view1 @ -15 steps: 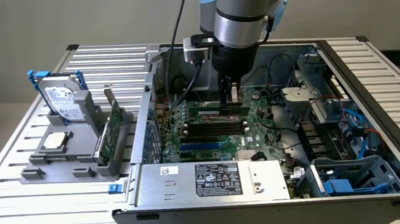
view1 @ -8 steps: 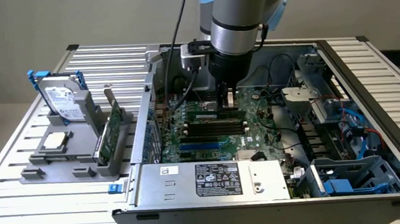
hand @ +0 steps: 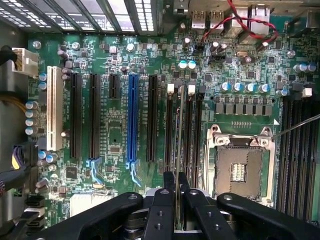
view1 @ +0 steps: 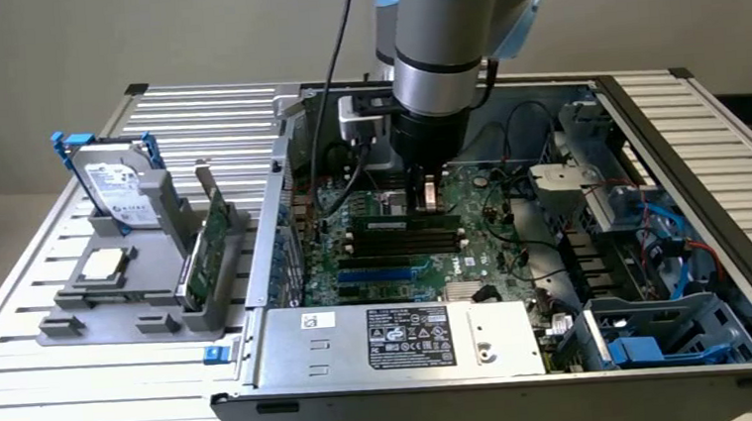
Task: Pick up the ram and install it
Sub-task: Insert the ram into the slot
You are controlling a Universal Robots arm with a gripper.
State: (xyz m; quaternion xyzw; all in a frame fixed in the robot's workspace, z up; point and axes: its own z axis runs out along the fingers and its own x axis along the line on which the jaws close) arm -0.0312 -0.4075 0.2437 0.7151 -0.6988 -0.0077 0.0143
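The gripper was closed on the ram, its fingers pinching the stick's upper edge. The ram stood on edge in the bank of memory slots just beside the processor socket, between the socket and the blue expansion slot. Whether the ram was fully seated could not be told. Well apart from the socket, outside the computer case, a grey tray held a hard drive and an expansion card.

Open room around the end effector above the motherboard; power supply, drive cage, cables alongside.
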